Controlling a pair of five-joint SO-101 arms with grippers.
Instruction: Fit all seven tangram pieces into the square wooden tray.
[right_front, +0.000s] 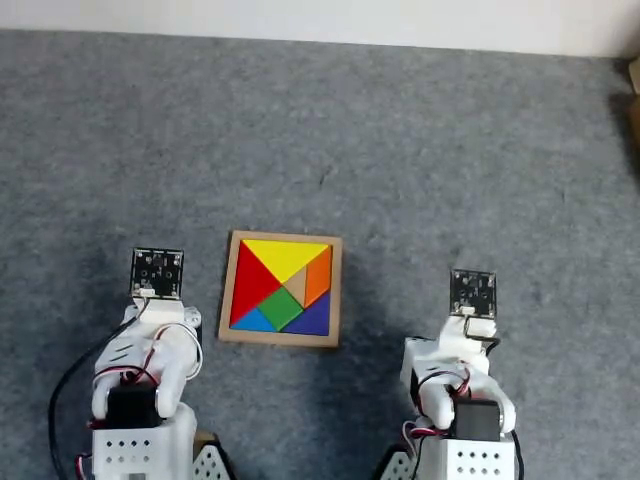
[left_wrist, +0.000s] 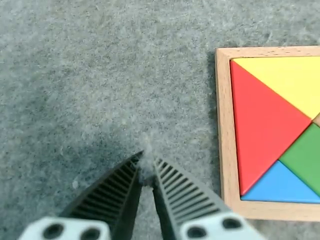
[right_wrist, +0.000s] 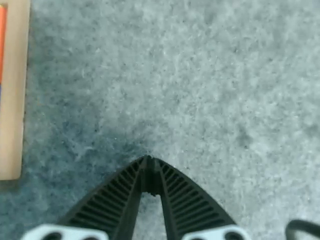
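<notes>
Left gripper has its ribbed fingers pressed together on nothing, tips low over the grey carpet; the right gripper is likewise closed and empty. In the high view the arms sit at the lower left and lower right, with the tray between them at lower centre, nearer the left arm. Seven pieces lie flat inside it: yellow, red, orange, tan, green, light blue and dark blue, filling the square with no visible gap, so the task looks complete. The main risk now is a careless arm move: the left gripper is just beside the tray's rim, and a sweep toward it could shove the light tray across the carpet or tip a piece loose. A black cable loops beside the left arm and could snag on a wide swing. Bare carpet separates each gripper from the tray. A brown object at the right edge, too cropped to identify, lies well apart.
</notes>
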